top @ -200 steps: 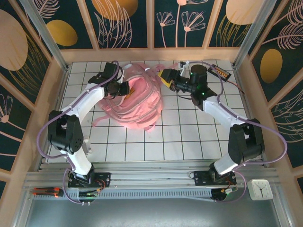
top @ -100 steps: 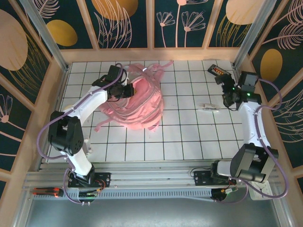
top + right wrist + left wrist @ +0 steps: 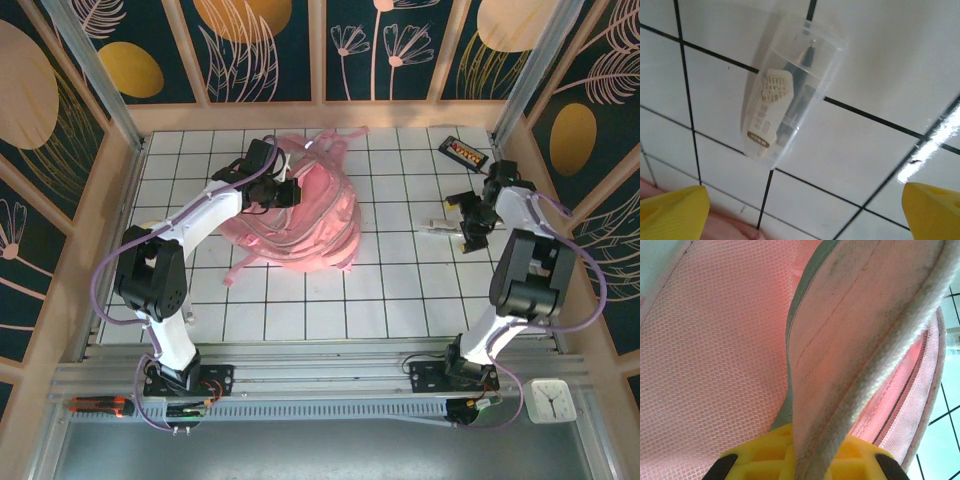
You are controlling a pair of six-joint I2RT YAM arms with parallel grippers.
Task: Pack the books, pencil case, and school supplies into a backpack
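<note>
Tiled table [image 3: 400,290] | one backpack [image 3: 315,220], left hand [image 3: 284,192] clenching it | right hand [image 3: 462,222] spread above one pen pack [image 3: 790,90]

The left gripper [image 3: 805,467] is mostly covered by a strap [image 3: 860,340] of the backpack [image 3: 715,350], and the label [image 3: 771,102] on the clear packet [image 3: 795,75] cannot be read.

A clear pen packet [image 3: 790,95] lies on the tiled table [image 3: 400,290], apart from a black gadget [image 3: 463,152].

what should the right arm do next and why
Probably lower the right pincer and close on the clear pen packet: its fingers are open just over it on the tiles, while the left pincer grips the backpack.
</note>
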